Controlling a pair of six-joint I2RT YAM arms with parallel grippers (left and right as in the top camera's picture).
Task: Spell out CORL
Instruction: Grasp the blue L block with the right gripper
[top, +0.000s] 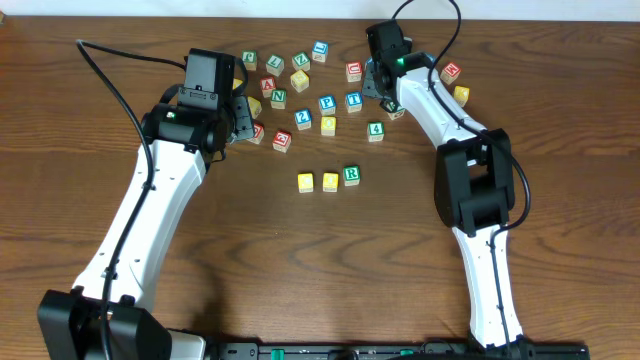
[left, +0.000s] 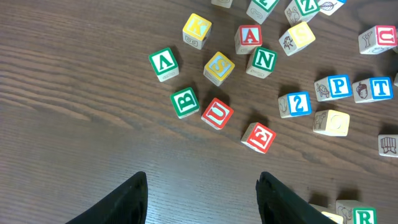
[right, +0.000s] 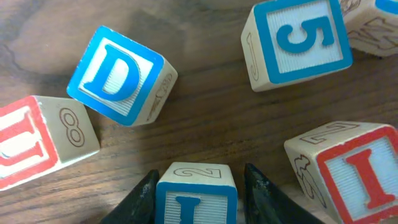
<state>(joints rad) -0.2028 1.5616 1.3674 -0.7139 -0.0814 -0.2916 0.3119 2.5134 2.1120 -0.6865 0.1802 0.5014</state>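
Three cubes stand in a row at mid-table: two yellow-topped ones (top: 305, 181) (top: 330, 181) and the white-faced green R cube (top: 351, 175); the R cube (left: 364, 216) also shows at the lower right corner of the left wrist view. At the back right, my right gripper (top: 388, 100) (right: 200, 173) is down on the table around a blue-lettered cube (right: 196, 186), of whose letter only an upright stroke shows. Its left finger lies against the cube and a narrow gap shows at its right finger. My left gripper (top: 243, 118) (left: 202, 180) hangs open over bare wood.
Loose cubes crowd the right gripper: blue D (right: 118, 74), blue 5 (right: 301, 40), red I (right: 357, 168), red U (right: 31, 140). Ahead of the left gripper lie red U (left: 217, 113), red E (left: 258, 137) and green B (left: 185, 101). More cubes are scattered along the back (top: 300, 85).
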